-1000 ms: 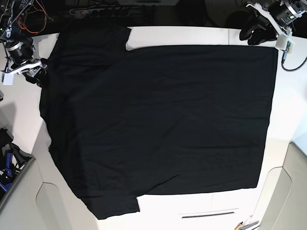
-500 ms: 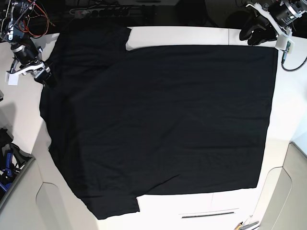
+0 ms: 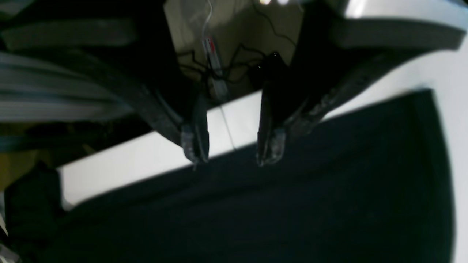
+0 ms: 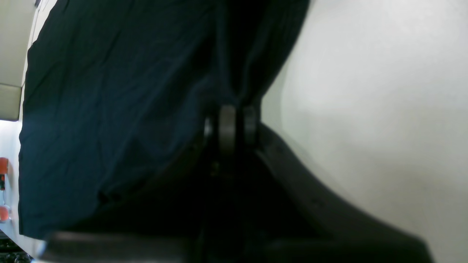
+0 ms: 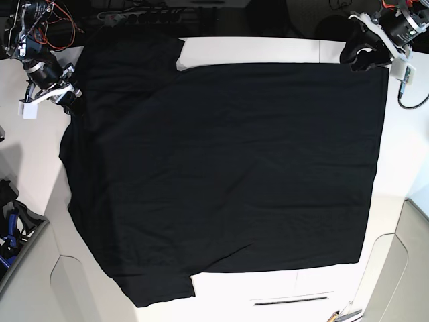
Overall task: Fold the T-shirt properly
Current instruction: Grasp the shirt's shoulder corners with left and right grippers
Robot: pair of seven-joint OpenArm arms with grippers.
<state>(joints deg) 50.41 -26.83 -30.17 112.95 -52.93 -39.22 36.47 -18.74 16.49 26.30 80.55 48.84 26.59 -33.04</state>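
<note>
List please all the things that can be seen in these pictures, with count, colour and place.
T-shirt: one, black, spread flat and covering most of the table; no print visible.
Table: one, white, bare strips showing around the shirt.
Power strip: one, dark, behind the table's far edge.
Wires: several, red and black, at the far left corner of the base view.
Right gripper: one, black, fingers shut on the shirt's edge, at the left of the base view.
Left gripper: one, black, fingers open, above the shirt's far edge at the right of the base view.
</note>
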